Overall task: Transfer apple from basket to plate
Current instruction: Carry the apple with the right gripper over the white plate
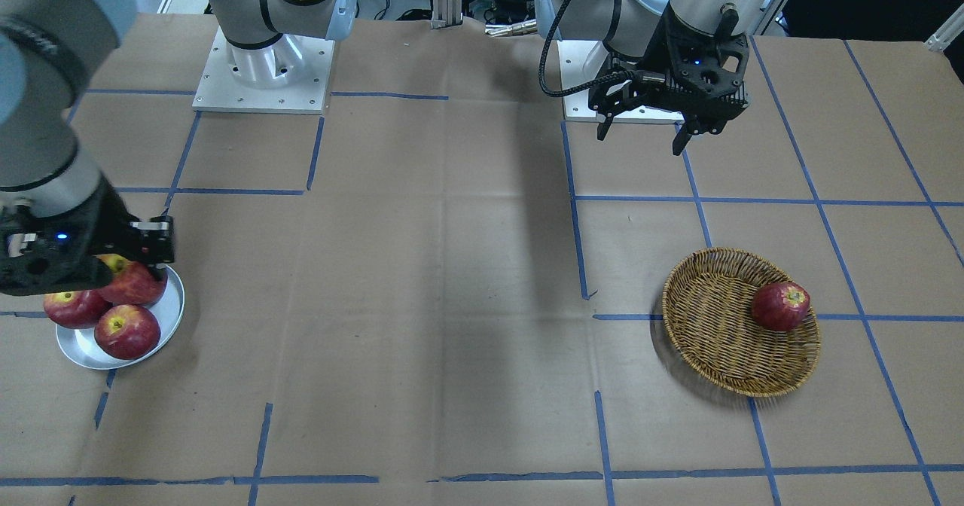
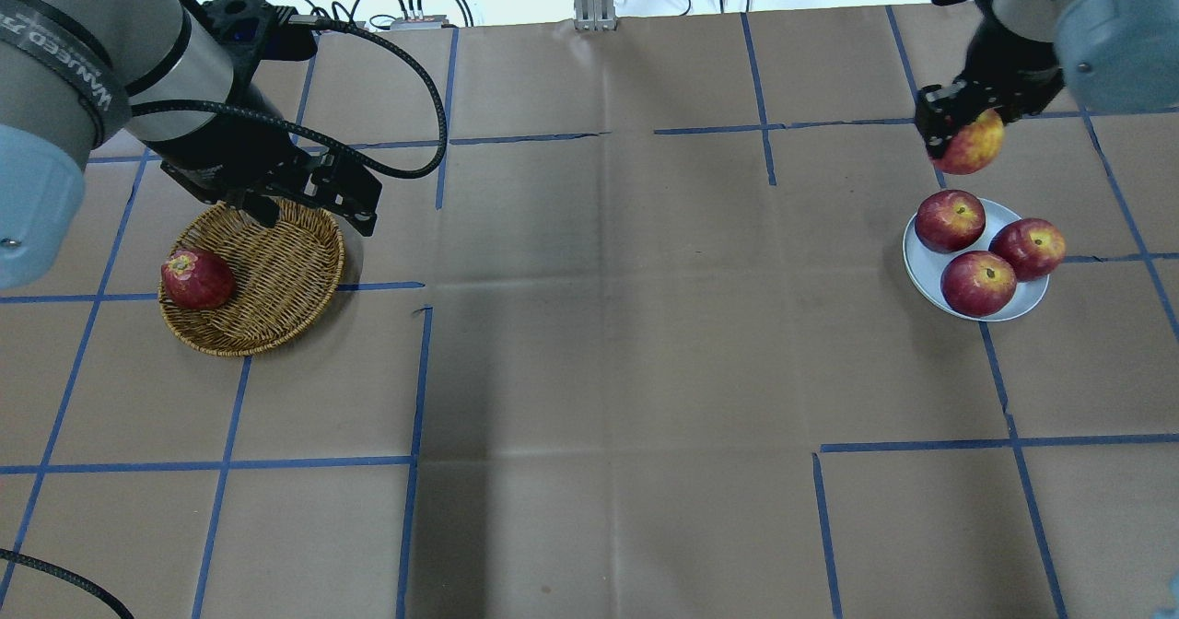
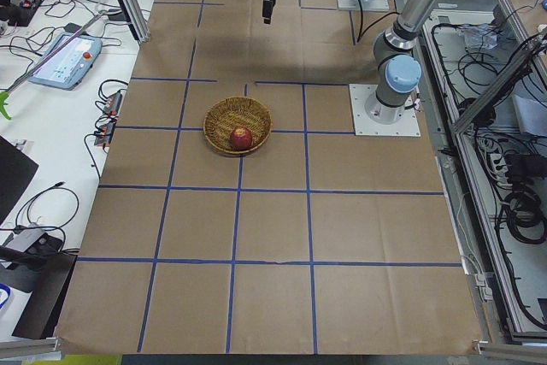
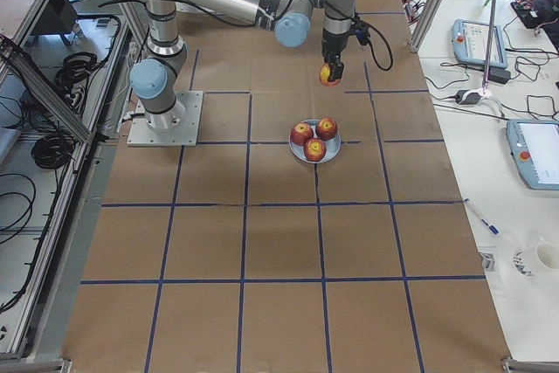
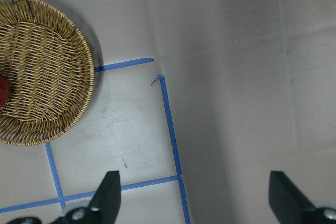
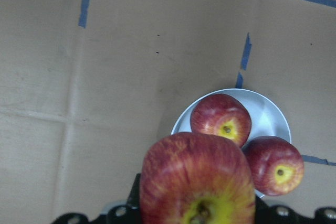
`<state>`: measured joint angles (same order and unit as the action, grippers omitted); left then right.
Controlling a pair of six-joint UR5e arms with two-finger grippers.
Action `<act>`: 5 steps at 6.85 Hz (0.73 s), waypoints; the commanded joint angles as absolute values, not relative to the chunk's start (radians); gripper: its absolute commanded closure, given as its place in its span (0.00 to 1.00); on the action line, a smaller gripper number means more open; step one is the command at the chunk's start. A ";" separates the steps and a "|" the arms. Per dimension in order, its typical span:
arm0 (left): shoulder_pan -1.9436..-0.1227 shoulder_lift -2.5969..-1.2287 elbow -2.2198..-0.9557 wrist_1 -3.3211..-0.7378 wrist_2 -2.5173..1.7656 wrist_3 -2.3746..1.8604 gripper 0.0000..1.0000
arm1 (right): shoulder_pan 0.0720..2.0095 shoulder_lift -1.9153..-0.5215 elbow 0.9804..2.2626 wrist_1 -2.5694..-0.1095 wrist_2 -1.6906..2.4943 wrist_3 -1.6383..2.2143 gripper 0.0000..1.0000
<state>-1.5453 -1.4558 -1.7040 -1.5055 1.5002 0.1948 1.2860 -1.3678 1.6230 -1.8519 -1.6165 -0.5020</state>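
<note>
Far left of the overhead view first: the left tool (image 2: 316,216) hangs in the air with its two fingers spread wide and nothing between them. Its wrist camera looks straight down past both black fingertips onto bare paper, with the basket (image 2: 276,278) off to one side. That basket sits flat on the desk (image 2: 589,324), and one dark red apple (image 2: 196,279) lies against its inner wall, on the side away from the middle of the desk. Across the centre it's brown paper covering marked into a grid by blue tape lines (image 2: 416,389). Now the right side, and here's the action: the right tool (image 2: 963,122) is clamped on the apple (image 2: 972,147), gripped between its black fingers, the yellow-streaked red skin showing below them. The apple is up off the desk, close to the plate (image 2: 921,264) but touching neither it nor what lies on it. From the right wrist camera it fills the foreground, yellow stem hollow facing the lens, with the plate beyond it. On the plate, three darker apples (image 2: 978,283) sit packed close together in a triangle, stem ends up, covering most of the metal, with a bare crescent showing along the rim on the side toward the middle of the desk
</note>
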 commanded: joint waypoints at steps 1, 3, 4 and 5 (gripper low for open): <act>-1.545 -1.456 -1.706 -1.506 1.500 0.195 0.01 | 1.111 -1.368 1.725 -1.911 -1.547 -0.728 0.65; -1.545 -1.456 -1.706 -1.506 1.500 0.195 0.01 | 1.052 -1.359 1.828 -2.000 -1.517 -0.772 0.65; -1.545 -1.456 -1.706 -1.506 1.500 0.195 0.01 | 1.052 -1.358 1.870 -2.069 -1.517 -0.770 0.65; -1.545 -1.456 -1.706 -1.506 1.500 0.195 0.01 | 1.052 -1.359 1.884 -2.109 -1.517 -0.764 0.65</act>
